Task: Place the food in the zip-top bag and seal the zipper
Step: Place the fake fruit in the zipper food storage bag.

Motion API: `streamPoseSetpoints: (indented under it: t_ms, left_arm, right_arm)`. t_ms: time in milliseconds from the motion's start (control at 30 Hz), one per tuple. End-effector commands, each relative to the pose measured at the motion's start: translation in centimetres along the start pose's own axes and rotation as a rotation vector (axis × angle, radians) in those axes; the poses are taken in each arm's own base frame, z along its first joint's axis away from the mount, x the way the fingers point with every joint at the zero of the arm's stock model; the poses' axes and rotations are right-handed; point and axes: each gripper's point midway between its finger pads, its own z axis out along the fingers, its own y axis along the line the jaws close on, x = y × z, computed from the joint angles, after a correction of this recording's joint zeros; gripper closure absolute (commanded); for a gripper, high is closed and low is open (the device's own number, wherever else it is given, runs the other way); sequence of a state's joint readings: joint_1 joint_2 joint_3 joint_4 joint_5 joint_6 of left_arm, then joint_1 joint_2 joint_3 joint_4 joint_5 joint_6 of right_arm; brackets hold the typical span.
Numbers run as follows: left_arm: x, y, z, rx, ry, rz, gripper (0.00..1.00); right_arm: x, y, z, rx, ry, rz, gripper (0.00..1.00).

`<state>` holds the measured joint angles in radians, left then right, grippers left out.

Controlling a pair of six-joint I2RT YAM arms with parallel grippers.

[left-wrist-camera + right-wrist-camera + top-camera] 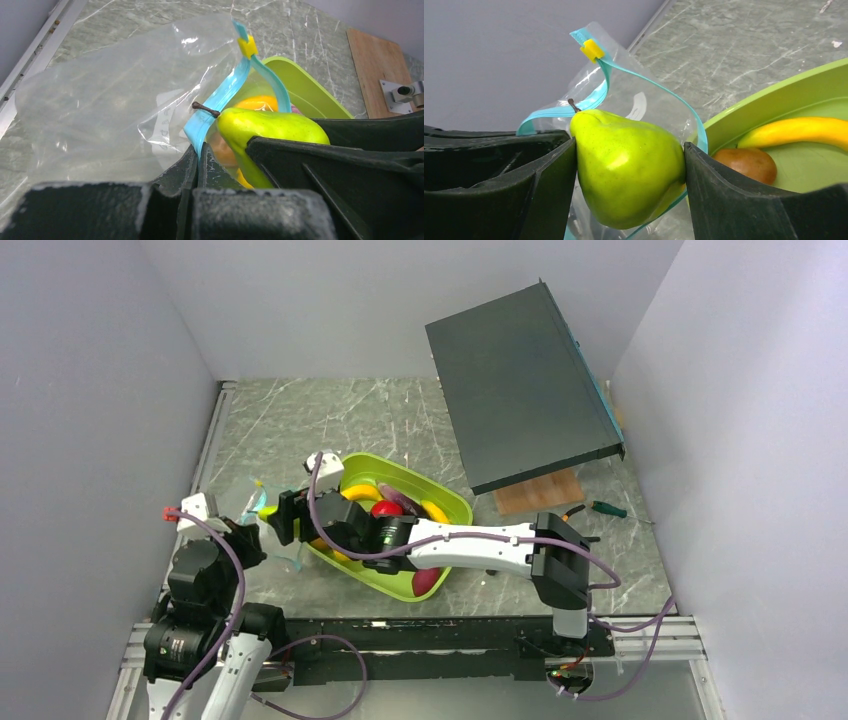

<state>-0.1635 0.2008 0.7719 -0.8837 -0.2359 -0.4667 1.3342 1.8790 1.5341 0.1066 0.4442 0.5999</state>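
- Where the right gripper (289, 517) closes, its jaws are clamped on the green pear (626, 167), one finger against each flank, stem uppermost.
- Left gripper (198, 165): jaws together, pinching the zipper (225, 90) on one lip of the bag's mouth. The blue strip rises straight out of the pinch.
- Zipper not sealed. Its two lips spread into a loop and meet at the yellow slider (247, 46), at the raised end.
- The pear sits at that loop. In the right wrist view one lip passes behind the stem, and the other curves round the tray side of the pear and under it. Cannot tell how far into the bag it reaches.
- Zip-top bag (100, 100): clear and crinkled, just off the left end of the lime-green tray (452, 502). Its mouth faces the tray and its body trails away across the table (330, 420).
- Food in the tray: a yellow banana (804, 131) with a brown piece (746, 164) touching it near the left rim, a red apple (386, 508) mid-tray, an orange piece (257, 103) seen through the zipper loop, and a magenta piece (427, 581) at the tray's near end.
- Beyond the tray's right end: a dark panel (520, 390), tilted, with a wooden board (540, 492) under its lower edge.
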Motion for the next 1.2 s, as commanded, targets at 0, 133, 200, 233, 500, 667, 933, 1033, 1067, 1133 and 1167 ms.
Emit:
streamPoseSetpoints:
  t_ms: [0,133,200,233,500,667,933,1033,1067,1133,1167]
  left_arm:
    - [-1.8,0.1,-0.5,-0.013,-0.082,-0.044,1.00]
    - [-1.8,0.4,-0.6,-0.028,-0.086,-0.054,1.00]
    - [-1.8,0.5,-0.6,-0.033,-0.084,-0.055,1.00]
    - [-1.8,0.6,-0.6,-0.038,-0.085,-0.056,1.00]
    - [-1.6,0.9,-0.3,-0.070,-0.065,-0.059,1.00]
    - [-1.5,0.6,0.1,-0.051,-0.061,-0.047,1.00]
    - [-0.9,-0.4,0.6,-0.010,-0.014,-0.019,1.00]
    - [-0.7,-0.7,0.8,0.004,0.001,-0.010,1.00]
    - [-0.8,-0.7,0.7,0.003,-0.001,-0.009,1.00]
    - [-0.8,-0.6,0.7,-0.002,0.000,-0.013,1.00]
    - [-0.8,-0.6,0.7,0.002,-0.004,-0.013,1.00]
  right_arm:
    - [0.4,-0.9,0.1,0.047,0.001,-0.067,0.60]
    - [0.5,-0.5,-0.3,0.043,-0.011,-0.092,0.54]
    - [0.1,-0.3,-0.6,0.051,-0.025,-0.109,0.53]
    - [0.1,-0.4,-0.8,0.056,-0.029,-0.115,0.53]
    - [0.1,0.2,-2.6,-0.060,-0.062,-0.128,0.55]
    - [0.4,0.5,-3.4,-0.124,-0.084,-0.104,0.55]
    - [-3.0,2.0,-3.8,-0.167,-0.146,-0.052,0.56]
    - [-4.2,2.3,-4.3,-0.186,-0.160,-0.040,0.56]
    - [-4.6,2.7,-4.7,-0.215,-0.172,-0.044,0.56]
    - [-4.8,3.1,-5.6,-0.262,-0.183,-0.047,0.56]
    - [-5.3,3.3,-6.2,-0.285,-0.198,-0.035,0.56]
